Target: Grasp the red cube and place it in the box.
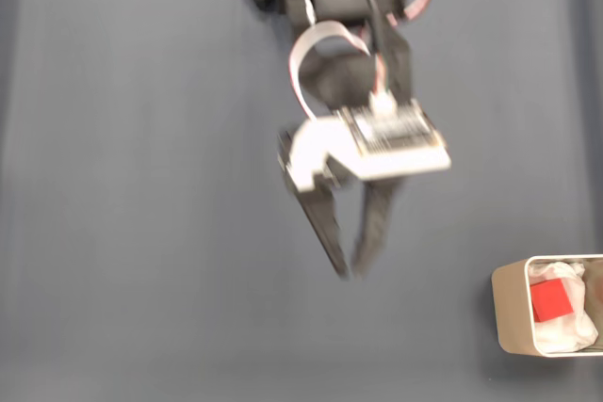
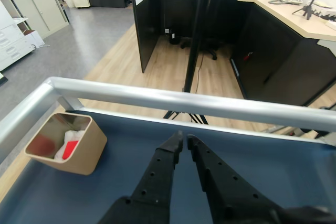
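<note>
So the black two-finger pincer [image 1: 350, 273] is hanging over the dark blue-grey surface [image 1: 141, 233] with nothing in it. In the fixed view its two fingers come down to tips that nearly meet, and the wrist view [image 2: 183, 139] shows the same thing: tips almost touching with just a thin sliver of gap, so basically closed on nothing. The arm is a bit motion-blurred in the fixed view, with a white bracket and a small circuit board [image 1: 394, 129] sitting above the fingers, and a ribbon cable [image 1: 320, 40] looping up toward the base.

The small bright red cube [image 1: 552, 301] is already sitting inside the small beige rounded-corner box [image 1: 509, 313], resting on the crumpled white wadding [image 1: 573, 327]. In the fixed view the box is well apart from the pincer, off to the right of the fingertips and a little lower, cut off by the frame edge. In the wrist view the box [image 2: 86, 153] is off to the left of the tips, near the silver metal rail [image 2: 210, 103] that edges the surface, and you can just see a bit of the red cube [image 2: 69, 149] against the wadding [image 2: 75, 137] inside.
</note>
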